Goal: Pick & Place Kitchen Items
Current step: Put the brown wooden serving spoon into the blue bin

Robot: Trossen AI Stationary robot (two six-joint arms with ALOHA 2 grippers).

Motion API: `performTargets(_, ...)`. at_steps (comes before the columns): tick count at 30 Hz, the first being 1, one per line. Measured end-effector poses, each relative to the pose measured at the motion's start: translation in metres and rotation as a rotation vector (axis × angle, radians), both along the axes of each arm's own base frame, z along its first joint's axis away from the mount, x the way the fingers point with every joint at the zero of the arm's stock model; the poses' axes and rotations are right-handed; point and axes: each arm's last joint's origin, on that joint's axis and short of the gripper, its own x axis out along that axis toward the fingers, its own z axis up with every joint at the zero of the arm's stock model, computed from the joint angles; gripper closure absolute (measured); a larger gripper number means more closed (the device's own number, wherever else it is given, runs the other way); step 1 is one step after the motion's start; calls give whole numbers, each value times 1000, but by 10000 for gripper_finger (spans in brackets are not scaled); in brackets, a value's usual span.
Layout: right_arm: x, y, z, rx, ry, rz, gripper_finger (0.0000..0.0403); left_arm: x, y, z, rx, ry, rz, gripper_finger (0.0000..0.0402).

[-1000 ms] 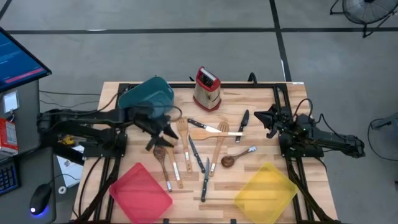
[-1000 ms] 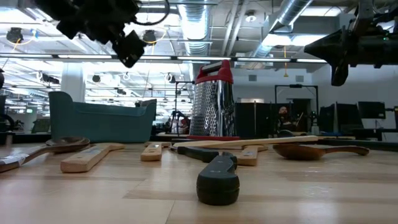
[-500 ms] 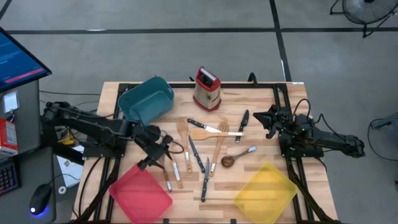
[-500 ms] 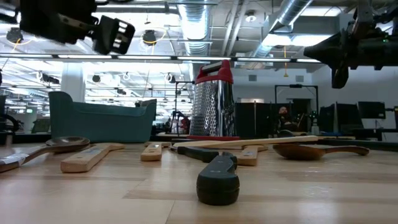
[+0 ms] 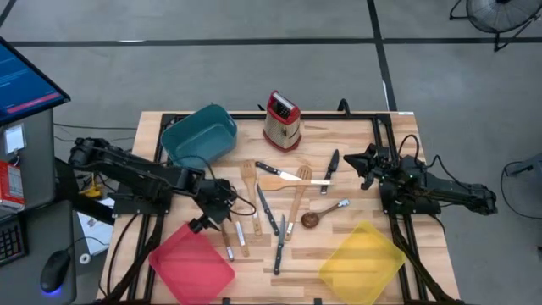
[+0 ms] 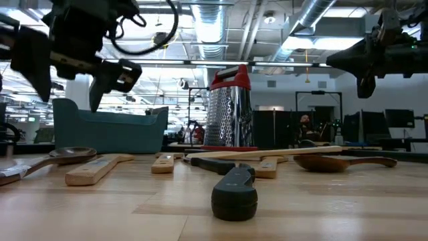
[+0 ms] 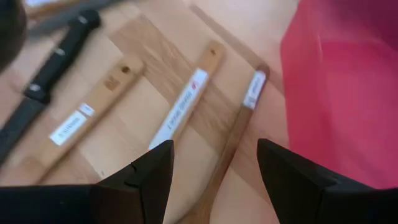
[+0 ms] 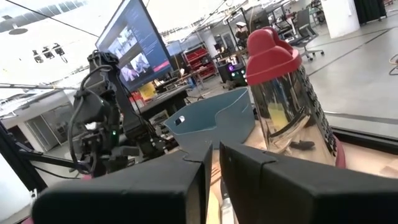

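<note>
Above the counter's left half, my left pincer hangs spread and empty, just beside the red bin. Directly below lie wooden spoon handles, flat, long axes running toward the near edge, roughly in line with my wrist's reach. My left arm is far nearer; likely next move: straight down onto one handle. My right pincer waits, nearly pressed together, by the right edge.

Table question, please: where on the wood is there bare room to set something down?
Free patches: between the red bin and yellow bin, and between the grater and the right gripper. The middle is crowded with utensils, with the left gripper above them.
</note>
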Motion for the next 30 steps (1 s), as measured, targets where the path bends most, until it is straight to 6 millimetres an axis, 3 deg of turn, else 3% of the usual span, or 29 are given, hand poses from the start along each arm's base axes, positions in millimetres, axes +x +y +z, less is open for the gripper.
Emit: performTargets(30,0,0,-2,5,17,1,359,13,-3,-56,115,140,-236,207)
